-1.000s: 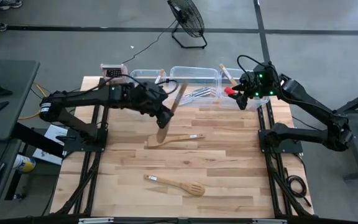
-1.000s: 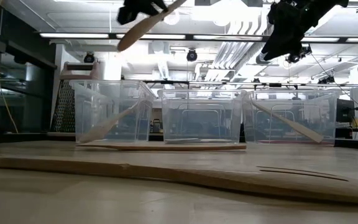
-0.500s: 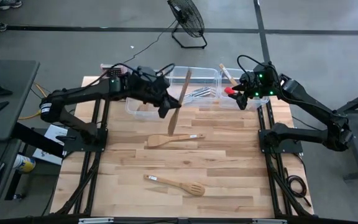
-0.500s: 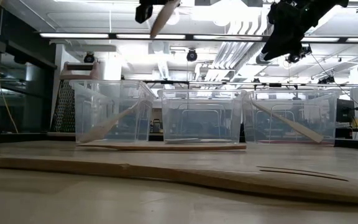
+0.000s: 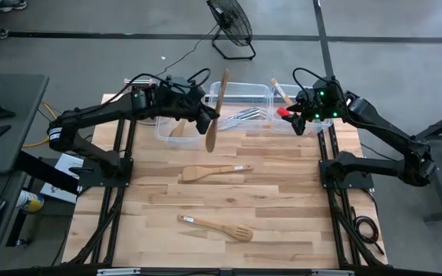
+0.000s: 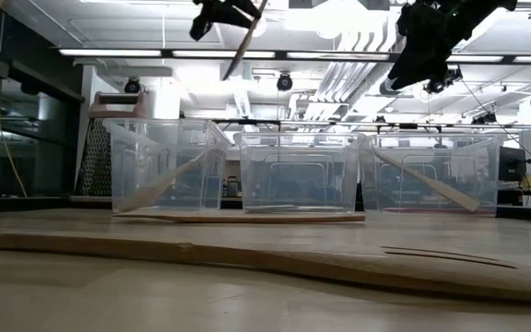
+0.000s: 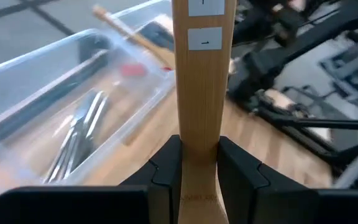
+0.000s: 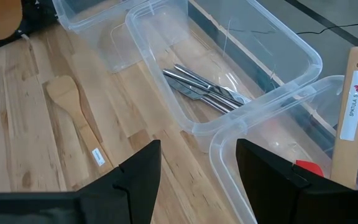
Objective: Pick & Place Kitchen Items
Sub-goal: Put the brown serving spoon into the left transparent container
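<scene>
My left gripper (image 7: pixel 194 163) is clamped on a wooden spatula (image 5: pixel 216 113), carrying it in the air over the table's far edge, between the left tub (image 5: pixel 172 132) and the middle tub (image 5: pixel 240 90), which holds metal cutlery (image 8: pixel 204 91). My right gripper (image 8: pixel 197 180) hangs spread apart over the right tub (image 8: pixel 278 140). A wooden spatula (image 5: pixel 214 172) lies mid-table, a slotted spatula (image 5: pixel 216 228) nearer the front edge.

1. A lab or workshop hall: bare grey concrete floor (image 5: pixel 374 19) around the wooden tabletop (image 5: pixel 282 207).
2. Strip lights (image 6: pixel 127 53) and exposed ducts overhead.
3. A floor fan (image 5: pixel 231 24) with trailing cable.
</scene>
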Robot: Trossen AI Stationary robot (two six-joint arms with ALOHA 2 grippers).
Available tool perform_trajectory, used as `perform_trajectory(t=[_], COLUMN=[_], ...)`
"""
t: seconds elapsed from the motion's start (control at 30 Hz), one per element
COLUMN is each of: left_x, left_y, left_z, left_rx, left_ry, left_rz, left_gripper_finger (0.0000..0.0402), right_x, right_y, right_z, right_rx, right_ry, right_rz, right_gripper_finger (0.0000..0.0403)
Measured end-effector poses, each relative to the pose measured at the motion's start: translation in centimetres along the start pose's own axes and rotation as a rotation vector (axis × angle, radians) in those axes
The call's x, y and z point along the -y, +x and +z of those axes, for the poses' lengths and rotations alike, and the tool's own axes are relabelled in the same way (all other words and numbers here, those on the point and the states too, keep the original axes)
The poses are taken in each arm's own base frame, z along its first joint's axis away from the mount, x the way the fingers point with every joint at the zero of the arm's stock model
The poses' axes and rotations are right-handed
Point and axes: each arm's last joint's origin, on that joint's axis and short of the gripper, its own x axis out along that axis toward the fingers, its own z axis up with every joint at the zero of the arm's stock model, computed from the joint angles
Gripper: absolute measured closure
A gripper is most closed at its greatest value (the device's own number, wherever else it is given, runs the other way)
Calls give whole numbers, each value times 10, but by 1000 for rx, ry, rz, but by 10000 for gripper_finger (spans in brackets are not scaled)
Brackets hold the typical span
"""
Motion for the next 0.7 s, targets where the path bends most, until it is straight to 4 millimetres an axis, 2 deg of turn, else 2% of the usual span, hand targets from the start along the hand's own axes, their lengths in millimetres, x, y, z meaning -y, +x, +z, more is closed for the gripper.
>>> perform_trajectory(t=[0.43, 0.7], left_x=[-12, -18], left_y=[-22, -26], left_z=[-2, -3], left_rx=[90, 140], left_ry=[-63, -76], left_rz=[356, 526], left_gripper_finger=[328, 328], right_x=[0, 0], right_y=[0, 0], right_z=[0, 0], right_rx=[0, 0], right_ry=[0, 8], right_rz=[-5, -5], right_gripper_finger=[202, 202])
